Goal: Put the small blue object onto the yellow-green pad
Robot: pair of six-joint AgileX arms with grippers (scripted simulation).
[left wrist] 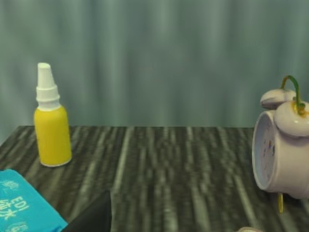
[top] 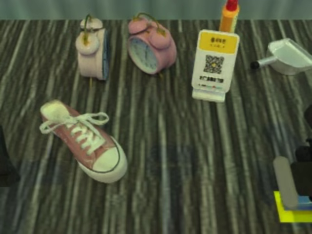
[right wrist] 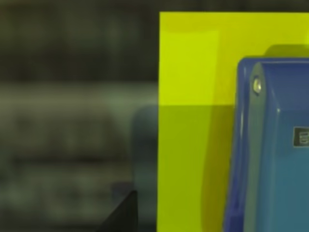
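Observation:
The small blue object (right wrist: 275, 154), with a black panel at its middle, lies flat on the yellow-green pad (right wrist: 188, 121). In the top view the pad (top: 287, 214) sits at the table's front right corner. Only a sliver of the blue object (top: 305, 200) shows there, under my right gripper (top: 297, 187). That gripper hovers directly over the pad, open. Its one visible finger (right wrist: 123, 217) stands off to the side of the blue object, apart from it. My left gripper (top: 4, 168) is parked at the table's left edge, open and holding nothing; one finger (left wrist: 96, 215) shows.
A pink sneaker (top: 83, 141) lies front left. Two pink alarm clocks (top: 92, 48) (top: 148, 46) stand at the back, with a QR sign (top: 215, 66), an orange bottle (top: 229, 14) and a white scoop (top: 290, 56) to their right. The left wrist view shows a yellow bottle (left wrist: 52, 130) and a teal packet (left wrist: 21, 205).

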